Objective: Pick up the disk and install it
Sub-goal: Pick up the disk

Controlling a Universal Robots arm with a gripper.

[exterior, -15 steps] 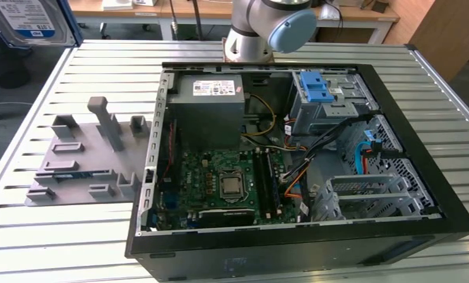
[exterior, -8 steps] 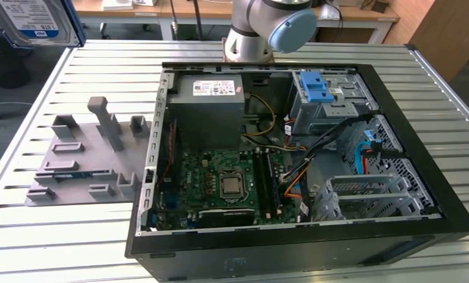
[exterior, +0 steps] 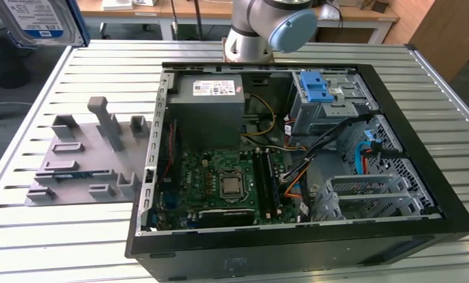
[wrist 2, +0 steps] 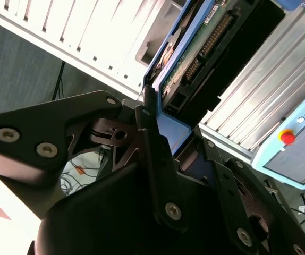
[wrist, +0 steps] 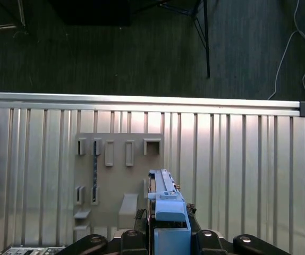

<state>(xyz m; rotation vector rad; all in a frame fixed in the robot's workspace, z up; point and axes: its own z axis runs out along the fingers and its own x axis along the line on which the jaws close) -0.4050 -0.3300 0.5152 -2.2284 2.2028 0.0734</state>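
The disk (exterior: 38,20) hangs in the air at the exterior view's far left corner, above the table's edge; its white-and-blue label and blue frame show there. In the second wrist view my gripper (wrist 2: 174,133) is shut on the disk (wrist 2: 195,48), its black fingers (wrist 2: 148,125) clamping the blue frame, with the green circuit board and connector pins facing the camera. In the first wrist view the disk (wrist: 166,199) stands edge-on in my gripper (wrist: 169,234), high over the slatted table.
The open computer case (exterior: 423,118) lies on the slatted table (exterior: 100,236), with a drive cage and blue latch (exterior: 321,91) at its far right and a grey power supply box (exterior: 210,112). A grey fixture plate (exterior: 85,159) sits left of the case. The arm's base (exterior: 258,29) stands behind.
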